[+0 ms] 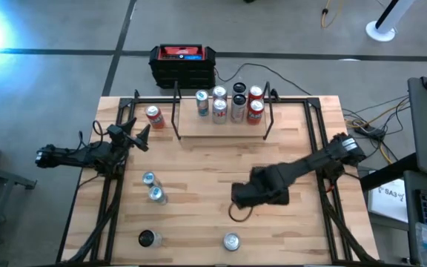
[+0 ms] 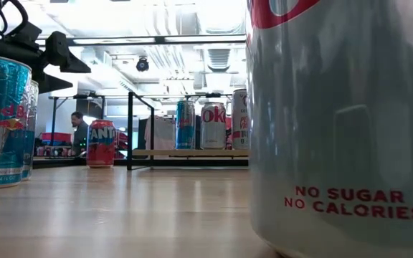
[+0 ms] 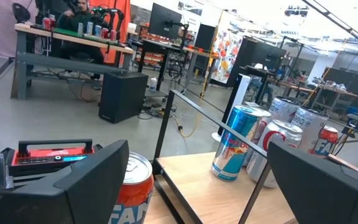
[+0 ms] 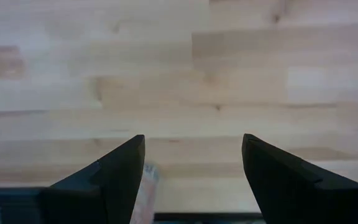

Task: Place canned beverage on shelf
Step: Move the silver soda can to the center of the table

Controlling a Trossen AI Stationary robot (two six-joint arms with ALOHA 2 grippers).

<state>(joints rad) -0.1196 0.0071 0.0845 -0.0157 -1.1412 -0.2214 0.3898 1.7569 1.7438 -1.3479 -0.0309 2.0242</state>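
The shelf [image 1: 221, 132] stands at the table's far middle, a light board between thin black posts, with several cans [image 1: 229, 104] upright on it. Loose cans stand on the table: an orange one [image 1: 153, 116] left of the shelf, two blue ones [image 1: 153, 187] at the left, a dark one [image 1: 148, 238] and a silver one [image 1: 231, 241] near the front edge. My right gripper [image 1: 239, 202] hangs over bare wood at the table's middle, pointing down, open, with nothing between its fingers [image 4: 193, 140]. My left gripper [image 1: 136, 137] rests level at the left, open, facing the orange can [image 3: 132, 186].
A black box with a red top [image 1: 182, 63] sits beyond the table's far edge. Black frame rails [image 1: 110, 200] run along both sides of the table. The silver can fills the low view's right side [image 2: 335, 129]. Bare wood [image 1: 199, 163] lies between shelf and right gripper.
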